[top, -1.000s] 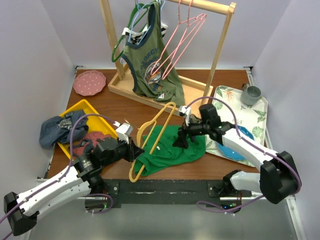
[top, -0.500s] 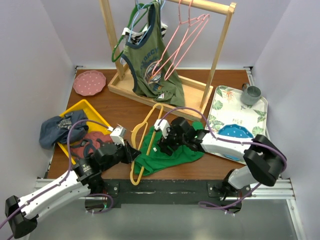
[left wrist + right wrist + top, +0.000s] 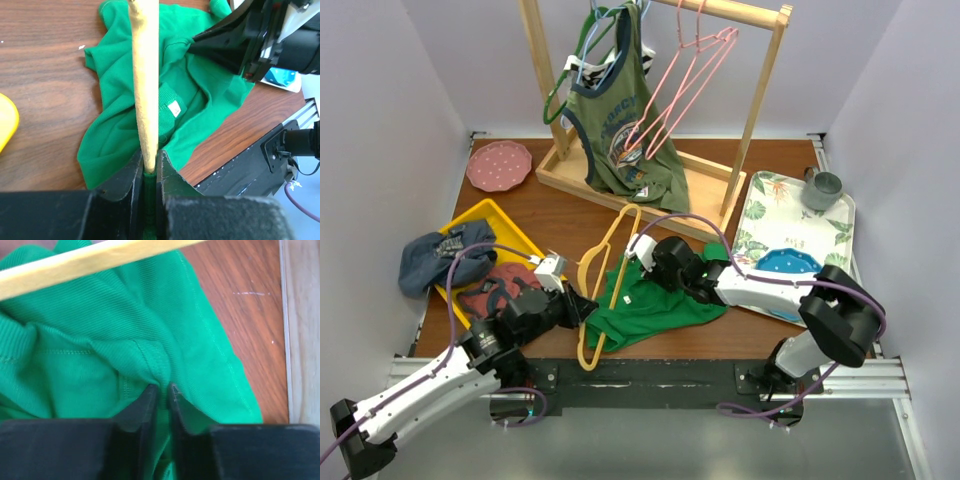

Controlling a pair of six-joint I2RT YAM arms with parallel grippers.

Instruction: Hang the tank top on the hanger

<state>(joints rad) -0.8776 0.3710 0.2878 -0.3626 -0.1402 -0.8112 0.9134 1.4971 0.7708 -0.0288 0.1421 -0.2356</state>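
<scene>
The bright green tank top (image 3: 655, 305) lies crumpled on the wooden table near the front edge. The yellow-orange hanger (image 3: 610, 250) lies slanted across its left part, hook end toward the yellow tray. My left gripper (image 3: 582, 308) is shut on the hanger's lower bar (image 3: 145, 90), with a bit of green cloth between the jaws under it (image 3: 149, 162). My right gripper (image 3: 640, 272) is down on the tank top beside the hanger bar (image 3: 75, 262). It (image 3: 162, 390) is shut on a pinched fold of the green fabric (image 3: 90, 365).
A wooden rack (image 3: 750, 100) at the back carries an olive printed top (image 3: 620, 130), pink hangers (image 3: 680, 70) and a dark green hanger (image 3: 558, 95). A pink plate (image 3: 498, 165) and a yellow tray (image 3: 490, 212) of clothes are left. A floral tray (image 3: 820, 225) and grey mug (image 3: 822, 188) are right.
My right gripper moved down onto the tank top beside the hanger and closed on a fold of the fabric. The left gripper kept its hold on the hanger and shifted slightly.
</scene>
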